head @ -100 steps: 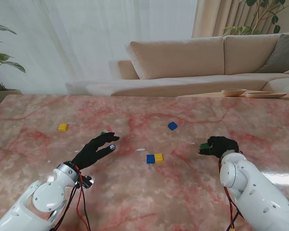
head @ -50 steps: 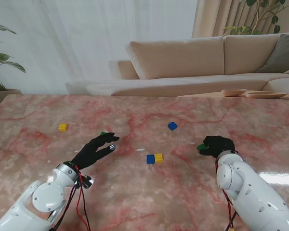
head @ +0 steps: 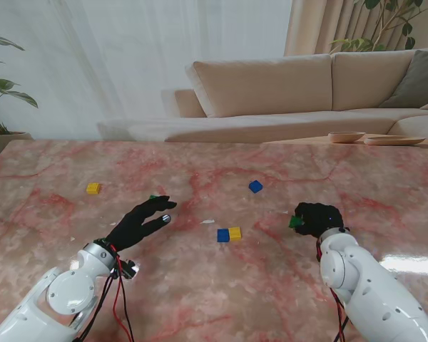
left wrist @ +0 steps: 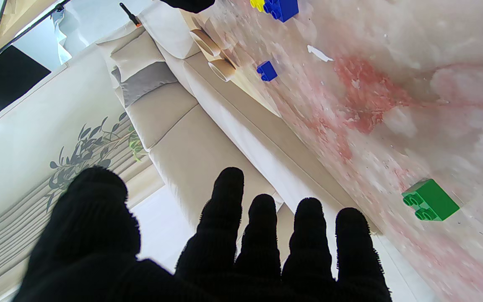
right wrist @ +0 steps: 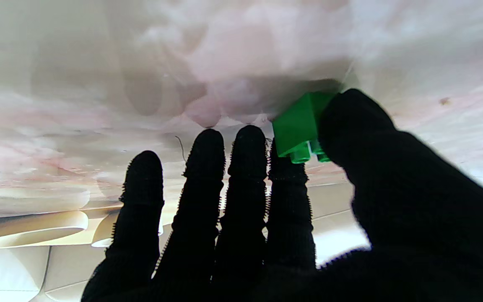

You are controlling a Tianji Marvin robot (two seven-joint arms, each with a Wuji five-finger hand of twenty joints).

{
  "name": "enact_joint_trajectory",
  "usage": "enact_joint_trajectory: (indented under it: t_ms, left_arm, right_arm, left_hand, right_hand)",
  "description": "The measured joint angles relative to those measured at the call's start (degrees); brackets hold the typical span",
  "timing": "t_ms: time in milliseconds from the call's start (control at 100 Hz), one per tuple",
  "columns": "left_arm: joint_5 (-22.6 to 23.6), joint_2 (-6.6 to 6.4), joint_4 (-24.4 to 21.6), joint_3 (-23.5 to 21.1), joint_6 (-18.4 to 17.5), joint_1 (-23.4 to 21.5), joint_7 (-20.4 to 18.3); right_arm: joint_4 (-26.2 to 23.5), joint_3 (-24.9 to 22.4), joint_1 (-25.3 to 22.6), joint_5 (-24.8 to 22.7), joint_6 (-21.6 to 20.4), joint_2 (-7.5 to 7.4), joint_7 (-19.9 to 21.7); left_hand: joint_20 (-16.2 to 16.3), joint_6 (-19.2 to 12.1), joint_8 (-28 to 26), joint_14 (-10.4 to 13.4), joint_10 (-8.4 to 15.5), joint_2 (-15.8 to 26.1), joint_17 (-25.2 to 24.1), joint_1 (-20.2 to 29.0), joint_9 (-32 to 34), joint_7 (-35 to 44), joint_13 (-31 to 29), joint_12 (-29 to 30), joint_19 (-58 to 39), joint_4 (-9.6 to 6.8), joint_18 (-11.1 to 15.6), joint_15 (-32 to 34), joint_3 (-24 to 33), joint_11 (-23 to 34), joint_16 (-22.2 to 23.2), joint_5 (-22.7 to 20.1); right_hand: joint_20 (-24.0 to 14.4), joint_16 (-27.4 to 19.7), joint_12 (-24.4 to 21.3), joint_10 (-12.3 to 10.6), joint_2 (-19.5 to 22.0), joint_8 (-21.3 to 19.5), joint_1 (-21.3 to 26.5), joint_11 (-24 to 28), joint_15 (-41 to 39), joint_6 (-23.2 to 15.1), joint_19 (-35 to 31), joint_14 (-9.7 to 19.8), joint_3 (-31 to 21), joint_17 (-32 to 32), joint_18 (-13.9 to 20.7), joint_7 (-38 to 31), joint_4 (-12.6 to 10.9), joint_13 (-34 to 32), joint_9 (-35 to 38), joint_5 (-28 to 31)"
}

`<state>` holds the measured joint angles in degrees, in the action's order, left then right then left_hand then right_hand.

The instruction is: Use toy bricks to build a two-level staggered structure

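A pink-veined marble table (head: pixel 285 299) fills the near view. Beyond its far edge stands a beige sofa (head: pixel 271 85) with a grey cushion (head: pixel 421 78). Two shallow wooden bowls (head: pixel 347 137) sit near the table's far right corner. A plant (head: pixel 3 100) stands at far left, white curtains (head: pixel 128 50) behind.

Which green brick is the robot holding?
The green brick on my right, pinched in the right robot hand. The other green brick lies loose by the open left robot hand.
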<state>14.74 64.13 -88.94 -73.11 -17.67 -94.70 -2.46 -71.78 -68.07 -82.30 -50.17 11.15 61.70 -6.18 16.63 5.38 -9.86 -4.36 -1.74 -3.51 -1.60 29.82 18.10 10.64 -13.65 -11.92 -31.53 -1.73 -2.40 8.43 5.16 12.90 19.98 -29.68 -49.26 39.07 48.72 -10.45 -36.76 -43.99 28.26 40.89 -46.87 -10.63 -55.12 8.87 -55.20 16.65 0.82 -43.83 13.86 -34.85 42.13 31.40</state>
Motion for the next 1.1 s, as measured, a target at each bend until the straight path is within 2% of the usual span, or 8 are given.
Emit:
enact_joint_trajectory:
  t_ms: [290,410,780,980,1100]
  left_arm:
    - [0.28,0.02,-0.12,-0.06,-0.16,-0.33,0.36]
    - [0.55,0.03,-0.51,-0.32,-0.13,-0.65,0.43]
    - [1.17,0.00,-1.35,-0.24,-0.35,-1.05,0.81]
    - [1.44,0.00,-1.88,-0.18,-0.44,-1.26,0.95]
    - [1.57,0.00,-1.88,-0.04,-0.58,-1.25,1.15]
  right_arm:
    - [0.35,1.03,0.27,-0.20,-0.86,-0.21,-0.84]
    - [-0.03,0.49,-0.50,0.25,-1.62,0.06,-1.67]
    - [-5.13,1.14,-4.13,0.70,-3.20,0.44,-4.43]
    - [-8.90,2.88,-5.40,-0.26,-3.78,0.47,-4.53]
    - [-9.49,5.01,-5.19,0.29,-4.32,0.49,-5.01]
  left_hand:
    - [0.00,0.00,0.00,0.00,0.00,0.00,0.00,0.00,0.00,0.00,0.00,0.00,0.01,0.00,0.00,0.00,0.00,0.00,0.00,0.00]
    - [0.00,0.00,0.00,0.00,0.00,0.00,0.00,0.00,0.00,0.00,0.00,0.00,0.04,0.00,0.00,0.00,0.00,0.00,0.00,0.00]
    - [0.00,0.00,0.00,0.00,0.00,0.00,0.00,0.00,0.00,0.00,0.01,0.00,0.06,0.00,0.00,0.00,0.00,0.00,0.00,0.00]
    - [0.00,0.00,0.00,0.00,0.00,0.00,0.00,0.00,0.00,0.00,0.01,0.00,0.05,0.00,0.00,-0.01,0.00,0.00,0.00,0.00]
    - [0.00,0.00,0.00,0.00,0.00,0.00,0.00,0.00,0.00,0.00,0.01,0.00,0.06,0.00,0.00,-0.01,0.00,0.00,0.00,0.00]
  right_hand:
    - [0.01,0.88,1.01,-0.58,-1.52,0.22,-0.01,0.62,-0.79,-0.29,-0.01,0.63,0.00,0.60,0.00,0.00,0.12,-1.09,2.06,1.16]
    - [0.01,0.88,1.35,-0.58,-1.62,2.71,0.04,-0.81,-0.52,-0.75,-0.28,0.61,0.00,0.88,0.00,-0.71,0.29,-1.95,3.65,1.19]
    - [0.01,0.88,1.52,-0.58,-2.19,4.71,0.05,-1.57,-0.37,-0.78,-1.28,0.49,0.00,2.19,-0.07,-1.16,0.51,-3.89,6.27,2.28]
    - [0.01,0.88,1.61,-0.58,-2.50,4.80,0.05,-2.30,-0.37,-0.78,-1.29,0.49,0.00,2.20,-0.56,-1.16,0.52,-3.89,6.31,2.81]
    - [0.01,0.88,2.11,-0.58,-2.50,4.80,0.05,-2.78,-0.37,-0.78,-1.29,0.48,0.00,2.20,-0.58,-1.16,0.53,-3.89,6.31,2.82]
